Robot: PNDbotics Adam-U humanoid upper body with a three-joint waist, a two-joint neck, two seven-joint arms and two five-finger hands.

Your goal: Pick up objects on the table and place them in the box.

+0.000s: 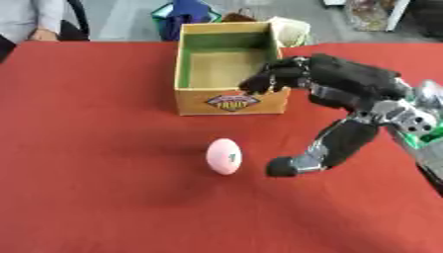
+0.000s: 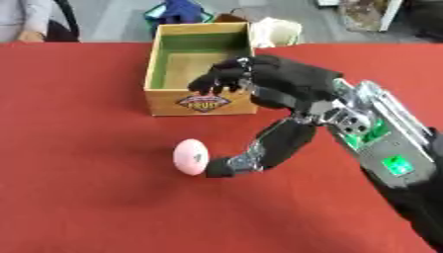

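Note:
A pink ball point(image 1: 224, 156) lies on the red table point(image 1: 95, 148), a little in front of the box. The cardboard box point(image 1: 229, 102) stands at the back middle, open on top, green inside, with a label on its front wall; nothing shows in it. My right hand point(image 1: 346, 86) comes in from the right and hovers open just right of the ball. Its bent fingers point(image 1: 264, 81) hang over the box's front right corner. Its thumb point(image 1: 298, 163) points down-left, the tip well above the ball's height, not touching it. It holds nothing. My left hand is out of sight.
Beyond the table's far edge, behind the box, sit a blue and green bag point(image 1: 186, 15) and a pale bag point(image 1: 290, 30). My right forearm point(image 2: 389, 158) covers the table's right side. Red cloth stretches to the left and front of the ball.

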